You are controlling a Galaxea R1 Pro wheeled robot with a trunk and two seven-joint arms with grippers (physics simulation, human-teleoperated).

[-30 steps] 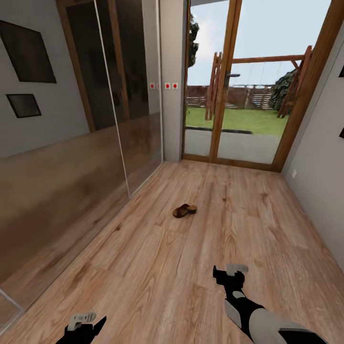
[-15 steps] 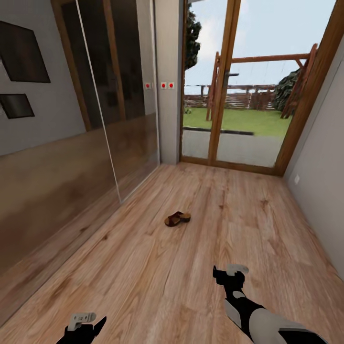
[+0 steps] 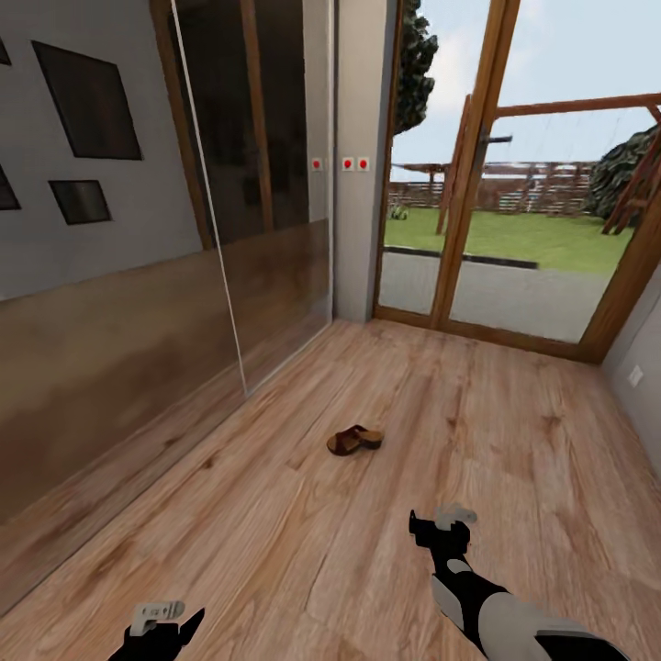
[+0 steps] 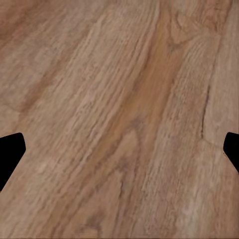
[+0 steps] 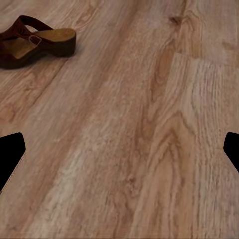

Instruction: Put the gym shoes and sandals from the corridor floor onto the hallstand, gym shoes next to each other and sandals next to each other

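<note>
One brown sandal (image 3: 355,440) is seen lying mid corridor floor (image 3: 514,459), well apart from mirrored wall at L edge & glass door at far edge; bare planks all round. L pincer (image 3: 165,622) & R pincer (image 3: 442,530) are held wide, empty, well above floor.

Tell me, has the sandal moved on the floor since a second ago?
No. The sandal lies on the same planks of the floor; only the camera turned.

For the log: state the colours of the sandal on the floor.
The sandal: dark brown straps, tan footbed; clearest in the right wrist view.
</note>
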